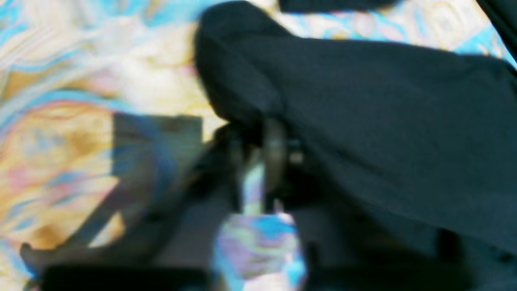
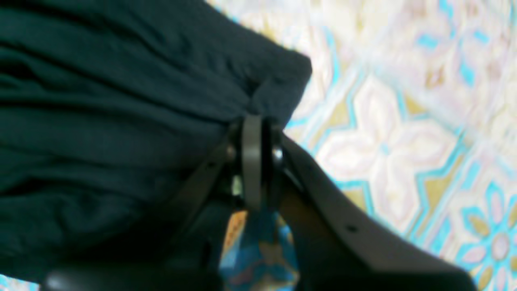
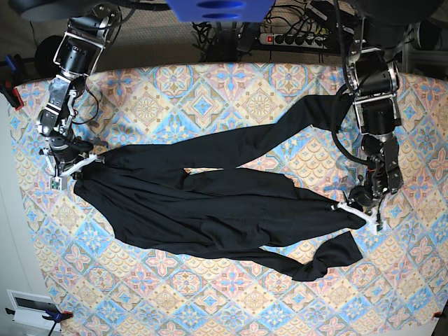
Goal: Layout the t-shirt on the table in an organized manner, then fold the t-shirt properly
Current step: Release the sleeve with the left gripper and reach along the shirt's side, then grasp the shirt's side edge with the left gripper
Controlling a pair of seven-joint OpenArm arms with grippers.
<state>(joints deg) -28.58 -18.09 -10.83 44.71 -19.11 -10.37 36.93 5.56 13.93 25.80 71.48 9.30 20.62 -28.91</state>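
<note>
The right hand (image 2: 258,161) is clamped on the black t-shirt (image 3: 210,210); the left hand (image 1: 262,157) likewise, stretching it across the desk (image 3: 231,91).

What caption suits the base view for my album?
Two pincers, left and right, stretch a black t-shirt across the patterned table.

The base view looks straight down on the whole table (image 3: 210,91); each wrist view sits close behind its gripper, sharing the t-shirt (image 3: 210,210) below.
</note>
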